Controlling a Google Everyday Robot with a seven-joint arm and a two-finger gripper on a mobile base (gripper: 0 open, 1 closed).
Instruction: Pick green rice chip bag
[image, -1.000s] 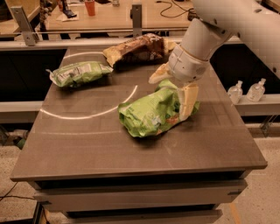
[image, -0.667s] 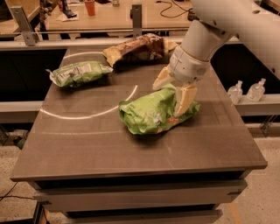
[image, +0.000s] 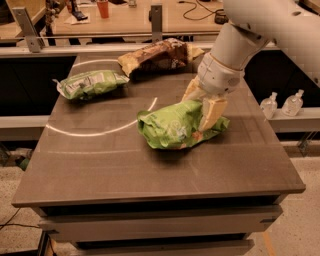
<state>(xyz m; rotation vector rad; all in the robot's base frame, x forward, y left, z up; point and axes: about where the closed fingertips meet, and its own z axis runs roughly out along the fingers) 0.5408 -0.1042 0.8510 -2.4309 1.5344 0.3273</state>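
The worktop (image: 125, 165) has wide bare room across its front and left. The green rice chip bag (image: 170, 129) lies right of centre, well inside the edges. The claw (image: 199, 112) sits down over the bag's right end; whether it is clamped cannot be told. A brown-and-yellow bag (image: 157, 55) lies near the back edge, and a smaller green bag (image: 90, 84) lies back left. Both are well apart from the claw.
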